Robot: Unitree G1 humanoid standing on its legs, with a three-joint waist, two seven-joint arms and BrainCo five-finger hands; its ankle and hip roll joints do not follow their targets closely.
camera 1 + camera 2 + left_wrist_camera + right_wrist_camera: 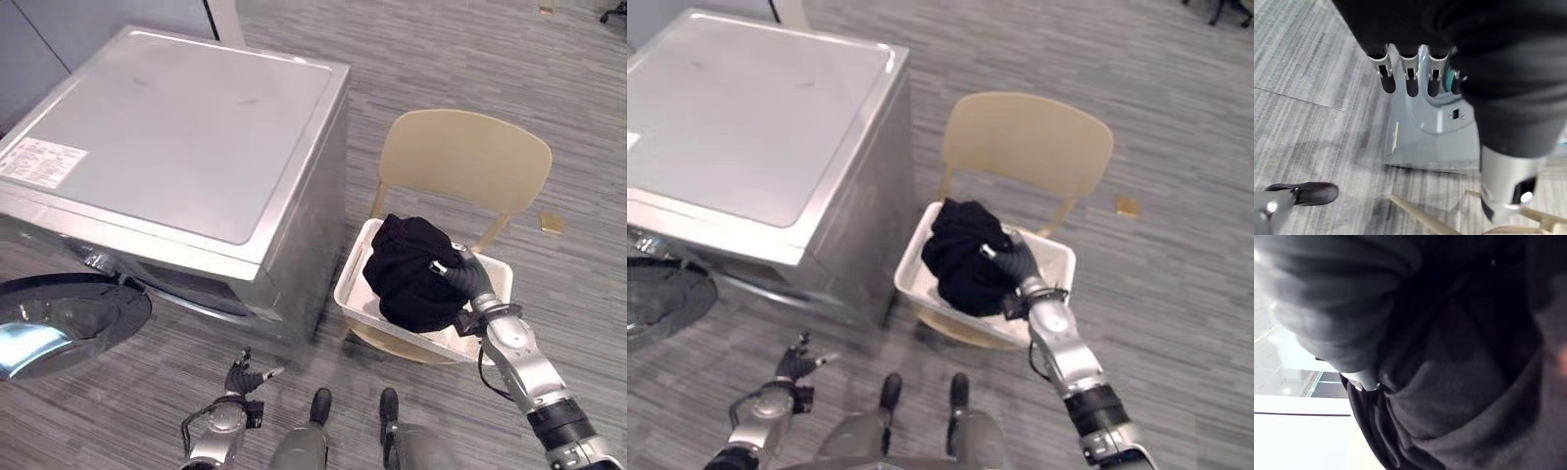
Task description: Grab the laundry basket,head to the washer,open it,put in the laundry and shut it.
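A silver-grey front-loading washer [186, 166] stands on the grey striped floor [470, 59], its round glass door [59, 328] swung open at the front corner. Just beside its side wall a beige moulded-plastic chair [465, 162] carries a white plastic laundry basket [355, 284] on its seat. In the basket lies a black bundle of laundry [411, 269] — the right hand [1017, 262] is pressed into it, whether its fingers grip I cannot tell. The left hand [245, 377] hangs low by the washer's front, fingers loosely straight.
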